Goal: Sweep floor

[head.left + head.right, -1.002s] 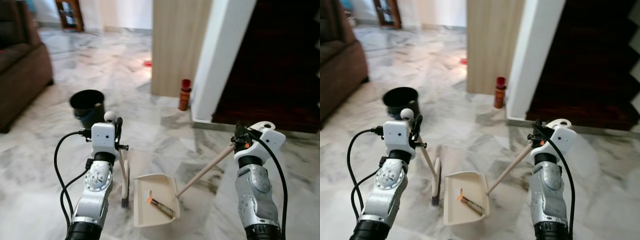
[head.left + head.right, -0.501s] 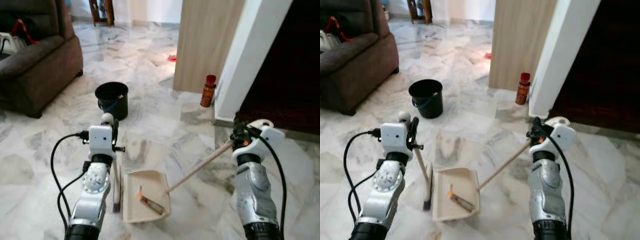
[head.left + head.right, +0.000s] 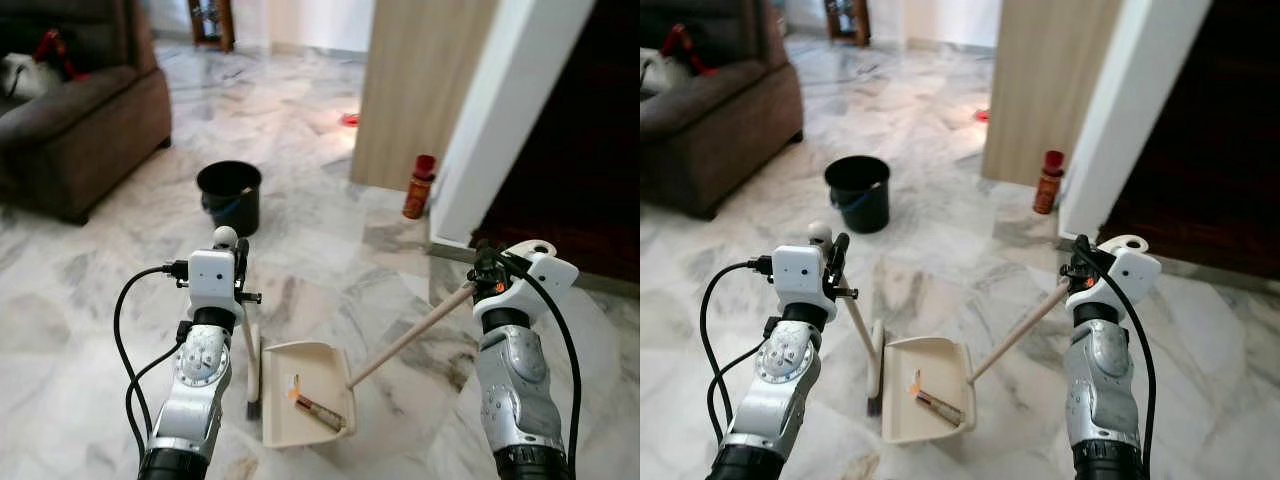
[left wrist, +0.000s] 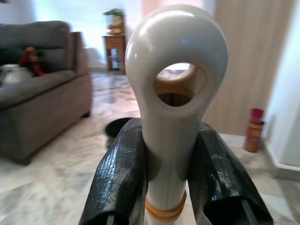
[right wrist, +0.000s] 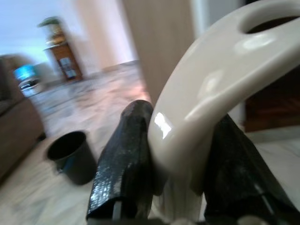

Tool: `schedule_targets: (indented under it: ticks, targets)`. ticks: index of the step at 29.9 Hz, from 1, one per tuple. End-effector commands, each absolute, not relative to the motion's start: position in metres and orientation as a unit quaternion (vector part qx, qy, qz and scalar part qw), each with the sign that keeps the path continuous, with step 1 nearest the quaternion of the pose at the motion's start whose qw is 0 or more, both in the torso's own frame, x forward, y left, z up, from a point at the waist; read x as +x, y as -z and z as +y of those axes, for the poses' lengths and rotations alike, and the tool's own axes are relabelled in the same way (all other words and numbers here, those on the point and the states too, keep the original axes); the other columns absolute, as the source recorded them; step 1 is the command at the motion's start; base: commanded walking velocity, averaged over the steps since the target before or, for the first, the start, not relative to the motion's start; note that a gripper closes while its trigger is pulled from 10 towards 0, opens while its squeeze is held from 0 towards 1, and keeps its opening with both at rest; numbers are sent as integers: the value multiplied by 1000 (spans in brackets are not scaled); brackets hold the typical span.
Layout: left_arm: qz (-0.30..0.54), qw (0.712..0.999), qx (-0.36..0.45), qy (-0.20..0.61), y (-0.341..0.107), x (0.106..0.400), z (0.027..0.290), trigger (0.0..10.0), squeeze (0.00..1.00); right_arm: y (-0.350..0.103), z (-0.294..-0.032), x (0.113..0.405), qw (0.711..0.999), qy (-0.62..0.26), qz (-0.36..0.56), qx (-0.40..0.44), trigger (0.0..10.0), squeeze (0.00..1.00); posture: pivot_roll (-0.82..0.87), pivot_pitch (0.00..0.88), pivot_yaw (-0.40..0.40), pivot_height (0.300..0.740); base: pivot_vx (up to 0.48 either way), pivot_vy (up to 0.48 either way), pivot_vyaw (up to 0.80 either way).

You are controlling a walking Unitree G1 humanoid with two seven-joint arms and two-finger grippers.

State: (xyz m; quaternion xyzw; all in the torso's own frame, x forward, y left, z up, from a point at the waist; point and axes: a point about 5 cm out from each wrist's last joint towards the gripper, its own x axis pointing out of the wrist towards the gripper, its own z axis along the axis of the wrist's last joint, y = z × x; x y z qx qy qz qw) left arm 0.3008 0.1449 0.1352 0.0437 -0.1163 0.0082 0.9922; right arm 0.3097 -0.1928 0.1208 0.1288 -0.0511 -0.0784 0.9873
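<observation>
My left gripper [image 3: 238,262] is shut on the top of a short broom's handle [image 4: 174,93], a cream grip with a hanging hole. The broom [image 3: 248,352] slants down to its dark head [image 3: 252,402] on the marble floor. Right beside the head lies a cream dustpan [image 3: 320,368], holding a brown stick-like scrap with an orange bit [image 3: 316,409]. Its long wooden handle [image 3: 410,336] rises to my right gripper [image 3: 485,270], shut on the cream loop at its end [image 5: 211,79].
A black bucket [image 3: 229,195] stands ahead on the left, with a dark sofa [image 3: 70,120] beyond it. A red bottle [image 3: 419,186] stands by a wooden panel [image 3: 420,80] and a white pillar [image 3: 500,110]. A dark doorway [image 3: 580,150] lies to the right.
The camera has swung, so the sofa and bucket sit differently in the picture. Both grippers keep their hold, and broom and dustpan keep the same pose to each other.
</observation>
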Motion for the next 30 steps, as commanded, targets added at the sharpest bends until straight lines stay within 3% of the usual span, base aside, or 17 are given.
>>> schedule_targets:
  ticks: [1, 20, 30]
  targets:
    - [-147, 988, 53, -4, -149, 302, 142, 10000, 0, -132, -195, 312, 984, 78, -76, 140, 10000, 0, 46, 0, -43, 740, 0, 0, 0]
    - [-150, 987, 51, 3, -149, 304, 137, 10000, 0, -137, -192, 316, 985, 61, -83, 139, 10000, 0, 46, 0, -51, 740, 0, 0, 0]
    - [-148, 988, 50, -3, -148, 304, 138, 10000, 0, -139, -191, 317, 987, 50, -83, 131, 10000, 0, 42, 0, -58, 740, 256, 0, 0]
